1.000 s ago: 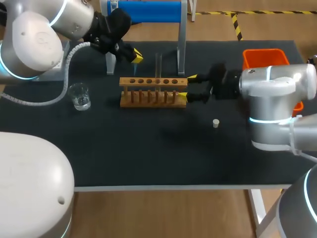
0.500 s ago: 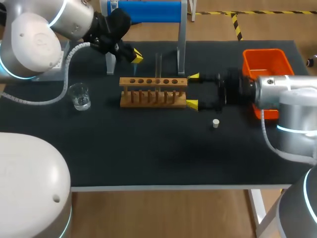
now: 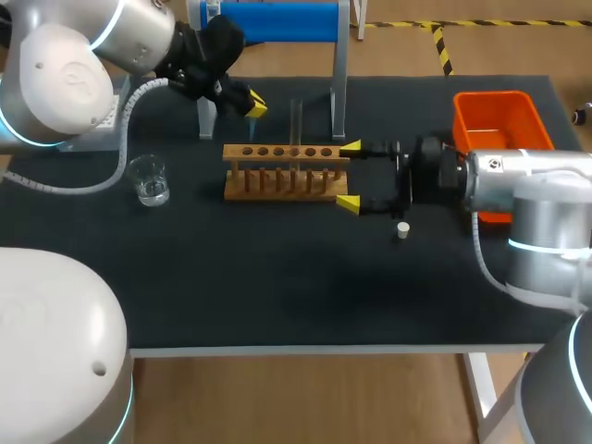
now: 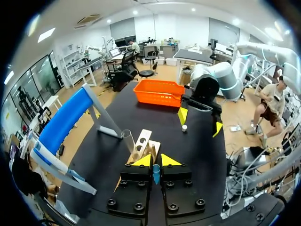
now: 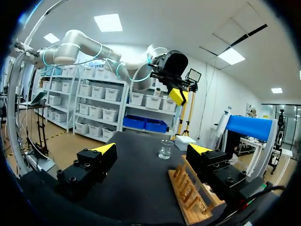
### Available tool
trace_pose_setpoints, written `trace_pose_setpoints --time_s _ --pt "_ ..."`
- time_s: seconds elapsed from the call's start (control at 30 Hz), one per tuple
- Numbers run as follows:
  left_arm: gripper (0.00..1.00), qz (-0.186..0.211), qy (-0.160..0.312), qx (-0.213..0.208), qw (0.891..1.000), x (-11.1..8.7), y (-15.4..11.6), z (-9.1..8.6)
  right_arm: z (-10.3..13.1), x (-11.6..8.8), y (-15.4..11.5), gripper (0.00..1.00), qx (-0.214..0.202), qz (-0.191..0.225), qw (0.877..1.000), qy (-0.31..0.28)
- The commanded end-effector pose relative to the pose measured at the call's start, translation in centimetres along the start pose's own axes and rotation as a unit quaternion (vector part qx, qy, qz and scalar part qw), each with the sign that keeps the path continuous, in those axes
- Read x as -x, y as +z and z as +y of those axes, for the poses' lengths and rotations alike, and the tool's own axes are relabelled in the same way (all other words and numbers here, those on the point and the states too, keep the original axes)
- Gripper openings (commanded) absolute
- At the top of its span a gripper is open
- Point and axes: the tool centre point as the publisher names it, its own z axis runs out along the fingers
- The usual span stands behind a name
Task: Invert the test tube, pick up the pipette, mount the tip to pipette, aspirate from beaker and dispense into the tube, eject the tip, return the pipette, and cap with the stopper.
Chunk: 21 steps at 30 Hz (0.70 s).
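Tube [image 3: 296, 118] upright in the wooden rack [image 3: 277, 185] on the worktop [image 3: 277, 296]. Right hand [image 3: 349, 175] gapes wide at the rack's end, empty. Left hand [image 3: 248, 104] pinches what looks like the blue pipette [image 4: 155, 173]. Brace the rack squarely, without tipping it, before dispensing.

Partly seen things on the bench [image 3: 277, 287]
Only a sliver of the blue piece [image 4: 155, 174] shows, clamped between the left hand's [image 4: 155, 162] fingers, too little to name it. The right arm covers the orange bin's [image 3: 495, 111] 6 o'clock side. The stopper [image 3: 402, 228] is too small for detail.
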Motion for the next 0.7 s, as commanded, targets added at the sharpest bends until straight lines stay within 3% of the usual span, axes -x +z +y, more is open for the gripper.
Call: trace_pose_setpoints --time_s 0.03,0.33,0.7 --pt "0.0 0.004 0.001 0.005 1.0 -1.1 0.1 -1.0 -0.1 0.0 0.0 1.0 0.0 0.0 1.0 0.0" --pt "0.0 0.022 0.0 -0.003 1.0 -4.3 1.1 -3.3 -0.1 0.0 0.0 1.0 0.0 0.0 1.0 0.0" --pt "0.0 0.027 -0.007 -0.016 0.999 -7.0 2.1 -3.8 -0.1 0.0 0.0 1.0 0.0 0.0 1.0 0.0"
